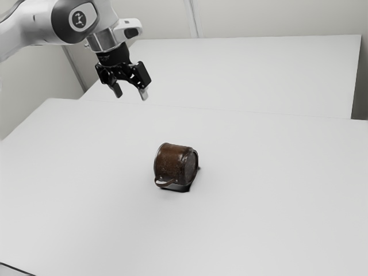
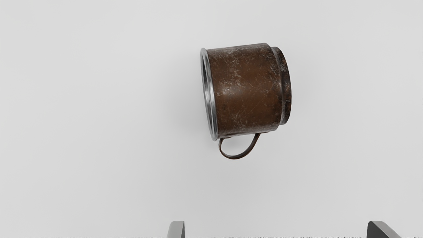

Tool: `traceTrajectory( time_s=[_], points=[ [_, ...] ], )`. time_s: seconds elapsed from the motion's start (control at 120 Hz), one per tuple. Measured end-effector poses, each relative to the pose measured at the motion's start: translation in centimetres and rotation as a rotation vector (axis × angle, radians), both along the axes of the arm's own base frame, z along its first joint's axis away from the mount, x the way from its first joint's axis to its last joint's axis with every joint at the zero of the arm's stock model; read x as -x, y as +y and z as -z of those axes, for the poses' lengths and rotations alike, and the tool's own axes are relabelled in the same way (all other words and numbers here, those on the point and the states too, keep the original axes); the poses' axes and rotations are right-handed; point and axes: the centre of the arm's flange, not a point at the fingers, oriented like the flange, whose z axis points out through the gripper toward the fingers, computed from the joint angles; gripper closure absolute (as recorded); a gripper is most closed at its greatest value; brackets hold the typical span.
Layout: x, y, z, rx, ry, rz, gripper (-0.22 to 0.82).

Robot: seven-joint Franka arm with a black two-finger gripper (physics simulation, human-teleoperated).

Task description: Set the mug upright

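On the white flat bench (image 1: 259, 190), the brown scratched metal mug (image 1: 172, 164) lies on its side. Above it and well apart, the black two-finger tool (image 1: 131, 95) hangs with its fingers spread wide.

Arm (image 1: 29, 27) in from exterior view's upper left; fingers (image 1: 144, 93) spread wide, pointing downward.

We count 1 mug (image 1: 171, 163), and on it 1 handle (image 2: 234, 157) and 1 rim (image 2: 208, 96). We make it 1 arm (image 1: 34, 26) with 1 gripper (image 1: 131, 96), which has 2 fingers (image 2: 176, 230). We find 1 counter (image 1: 259, 201) under the mug and 1 more white surface (image 1: 241, 69) beyond it.
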Motion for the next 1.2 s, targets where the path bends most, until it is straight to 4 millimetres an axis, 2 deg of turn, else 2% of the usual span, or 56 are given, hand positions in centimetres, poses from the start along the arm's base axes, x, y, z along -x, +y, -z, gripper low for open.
traceTrajectory(
  time_s=[0.1,0.167,0.233,0.317,0.508,0.65,0.767,0.908,1.05,1.2],
  points=[
    [0.1,0.1,-0.1,0.0,0.001,0.0,0.0],
    [0.1,0.6,1.0,0.0,0.022,-0.008,0.0],
    [0.0,1.4,3.7,0.02,0.064,-0.024,0.0],
    [-0.1,2.8,7.4,0.125,0.111,-0.059,0.0],
    [-0.7,8.2,15.3,0.454,0.151,-0.199,0.0],
    [-1.0,11.9,19.6,0.688,0.103,-0.297,0.0],
    [-0.5,11.6,22.3,0.823,0.057,-0.299,0.0],
    [-1.1,12.0,27.1,0.946,0.019,-0.311,0.0],
    [-1.5,12.7,29.1,1.015,-0.046,-0.285,0.0],
    [-1.6,12.5,31.8,1.063,-0.072,-0.251,0.0]
  ],
)
